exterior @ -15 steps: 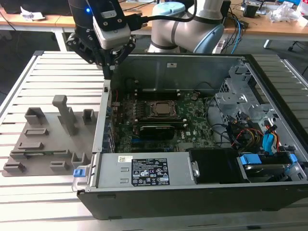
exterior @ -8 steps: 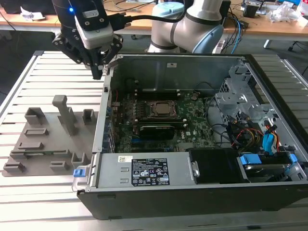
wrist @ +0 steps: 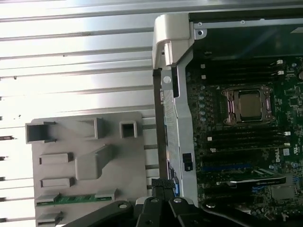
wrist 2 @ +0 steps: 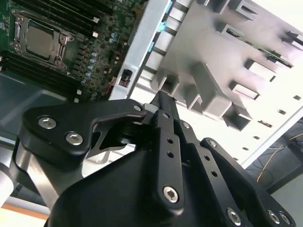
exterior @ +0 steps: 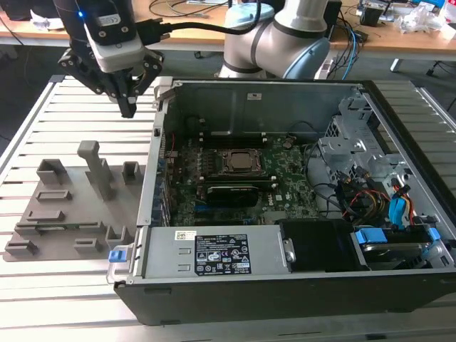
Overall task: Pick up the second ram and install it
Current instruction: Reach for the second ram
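Closest to the lens in the second wrist view is the gripper, its black fingers pressed together on nothing. In the exterior view it hangs at upper left, near the corner of the open computer case. The memory stick lies on edge in the grey tray at lower left, well apart from the gripper. It is probably light, stiff and brittle, best pinched on its flat faces mid-length, where it stands bare between two holders, and away from the contact edge. Tray and case rest on a shiny slatted metal table. Behind runs a wooden bench strewn with cables.
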`<state>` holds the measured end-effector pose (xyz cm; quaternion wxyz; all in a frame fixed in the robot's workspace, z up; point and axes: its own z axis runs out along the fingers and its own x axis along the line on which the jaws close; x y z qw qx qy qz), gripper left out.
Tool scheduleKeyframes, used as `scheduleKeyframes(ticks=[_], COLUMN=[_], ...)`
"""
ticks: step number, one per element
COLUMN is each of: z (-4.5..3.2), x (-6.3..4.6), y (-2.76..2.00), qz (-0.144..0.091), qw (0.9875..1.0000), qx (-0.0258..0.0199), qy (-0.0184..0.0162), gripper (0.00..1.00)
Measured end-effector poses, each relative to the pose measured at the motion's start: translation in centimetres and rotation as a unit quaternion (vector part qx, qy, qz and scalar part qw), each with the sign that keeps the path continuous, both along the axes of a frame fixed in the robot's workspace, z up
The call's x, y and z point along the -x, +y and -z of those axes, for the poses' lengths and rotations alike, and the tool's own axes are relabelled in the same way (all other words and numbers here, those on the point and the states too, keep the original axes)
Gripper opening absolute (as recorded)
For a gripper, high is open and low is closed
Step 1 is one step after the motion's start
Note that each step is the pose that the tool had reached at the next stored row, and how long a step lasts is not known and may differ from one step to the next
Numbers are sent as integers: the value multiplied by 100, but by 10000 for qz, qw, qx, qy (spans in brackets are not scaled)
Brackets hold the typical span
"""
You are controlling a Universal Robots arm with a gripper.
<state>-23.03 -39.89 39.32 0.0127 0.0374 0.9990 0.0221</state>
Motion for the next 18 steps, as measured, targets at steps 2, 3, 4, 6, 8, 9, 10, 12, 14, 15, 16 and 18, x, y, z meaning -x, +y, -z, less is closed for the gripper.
scheduleKeyframes(ticks=[2, 3, 4, 6, 8, 9, 10, 12, 14, 15, 16, 18], z=[0, 1, 0, 1, 1, 2, 2, 2, 3, 3, 4, 5], x=[70, 107, 152, 232, 321, 377, 410, 495, 551, 595, 660, 766], y=[0, 0, 0, 0, 0, 0, 0, 0, 0, 0, 0, 0], qz=[0, 0, 0, 0, 0, 0, 0, 1, 0, 0, 0, 0], qw=[10000, 10000, 10000, 10000, 10000, 10000, 10000, 10000, 10000, 10000, 10000, 10000], qx=[0, 0, 0, 0, 0, 0, 0, 0, 0, 0, 0, 0], qy=[0, 0, 0, 0, 0, 0, 0, 0, -1, -1, -1, -1], gripper=[11, 11, 11, 11, 11, 11, 11, 11, 11, 11, 11, 11])
